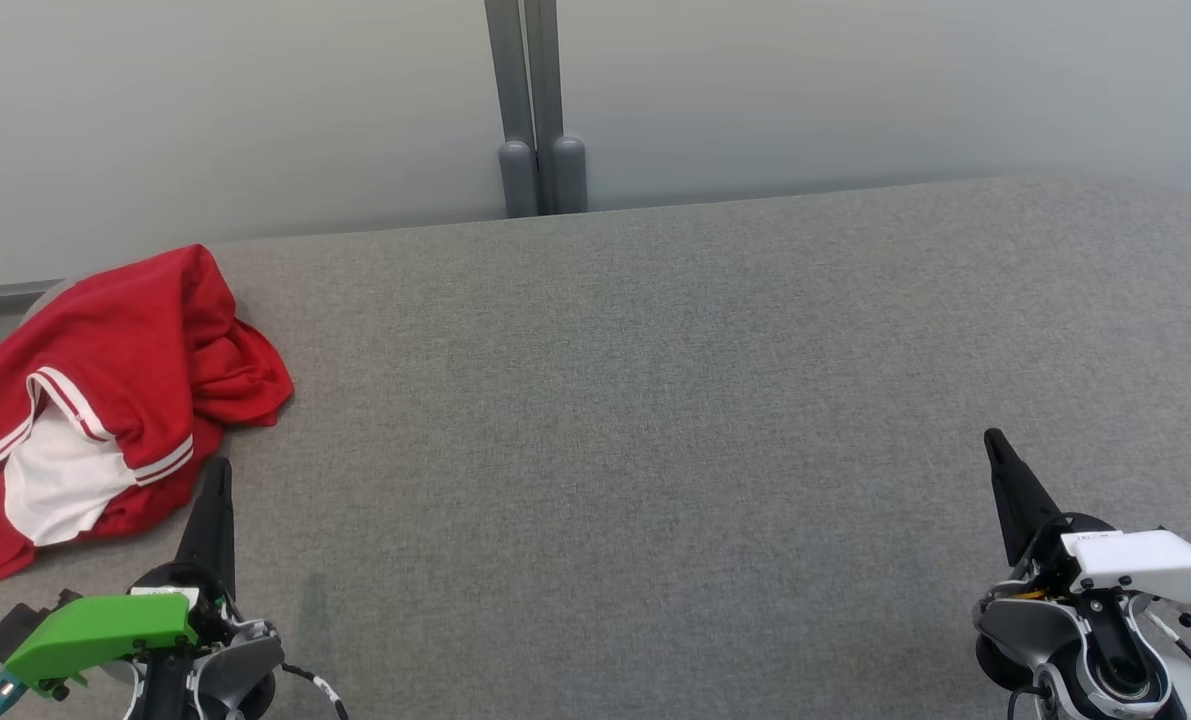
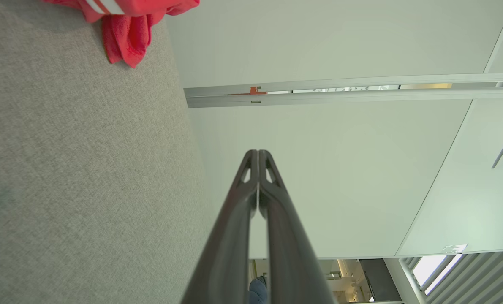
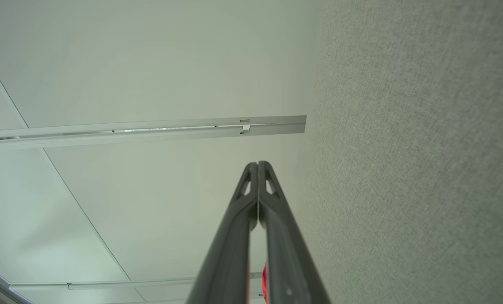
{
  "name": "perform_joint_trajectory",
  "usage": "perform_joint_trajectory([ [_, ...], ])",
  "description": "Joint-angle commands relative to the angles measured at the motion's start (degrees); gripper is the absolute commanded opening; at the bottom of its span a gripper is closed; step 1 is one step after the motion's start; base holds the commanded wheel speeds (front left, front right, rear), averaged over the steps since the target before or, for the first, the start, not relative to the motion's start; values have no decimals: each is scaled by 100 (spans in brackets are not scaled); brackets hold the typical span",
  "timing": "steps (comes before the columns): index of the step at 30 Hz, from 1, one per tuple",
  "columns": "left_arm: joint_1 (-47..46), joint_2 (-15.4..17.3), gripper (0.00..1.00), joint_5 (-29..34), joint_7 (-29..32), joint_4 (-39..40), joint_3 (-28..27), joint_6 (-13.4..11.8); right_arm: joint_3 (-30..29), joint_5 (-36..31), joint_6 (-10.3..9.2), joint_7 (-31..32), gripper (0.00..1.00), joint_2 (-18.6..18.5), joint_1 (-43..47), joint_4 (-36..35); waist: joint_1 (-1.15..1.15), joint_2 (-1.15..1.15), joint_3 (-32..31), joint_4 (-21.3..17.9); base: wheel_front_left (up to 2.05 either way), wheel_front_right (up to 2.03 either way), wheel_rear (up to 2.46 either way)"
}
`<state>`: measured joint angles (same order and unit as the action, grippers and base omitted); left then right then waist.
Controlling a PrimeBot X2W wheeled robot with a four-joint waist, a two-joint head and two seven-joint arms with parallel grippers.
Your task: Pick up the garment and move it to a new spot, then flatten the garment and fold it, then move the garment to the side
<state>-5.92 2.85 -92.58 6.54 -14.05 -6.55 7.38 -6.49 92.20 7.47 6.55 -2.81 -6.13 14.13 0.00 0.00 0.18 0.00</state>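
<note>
The table (image 1: 655, 400) lies bare ahead of the right tool. Your garment (image 1: 105, 400), a red heap with a white lining, sits just ahead of the left gripper (image 1: 217, 478) and to its outer side, well apart from the right gripper (image 1: 997, 450). It seems to drape over the table's corner. Both grippers are closed tip to tip and hold nothing.

If you reach in without opening, you will only shove the heap, perhaps off the edge. A shallow pinch may lift just one layer.

The head view gives you most of the heap. The left wrist view catches a red corner of it and shows the fingers (image 2: 234, 219) pressed together.
</note>
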Motion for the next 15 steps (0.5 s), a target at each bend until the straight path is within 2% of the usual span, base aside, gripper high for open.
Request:
perform_joint_trajectory([
  [1,-77,8,0,35,11,7,-5,28,-7,43,5,12,0,-8,-31,-22,0,0,0,0,0,0,0],
  [3,0,0,0,0,-1,0,0,0,1,0,0,-1,0,0,0,0,0,0,0,0,0,0,0],
  [4,18,-8,100,0,-5,-43,4,-2,3,-3,0,-2,100,9,17,40,0,0,0,0,0,0,0],
  [15,66,-9,100,157,-291,-43,287,-5,228,-325,-1,-289,100,-46,115,-10,0,0,6,8,0,0,0],
])
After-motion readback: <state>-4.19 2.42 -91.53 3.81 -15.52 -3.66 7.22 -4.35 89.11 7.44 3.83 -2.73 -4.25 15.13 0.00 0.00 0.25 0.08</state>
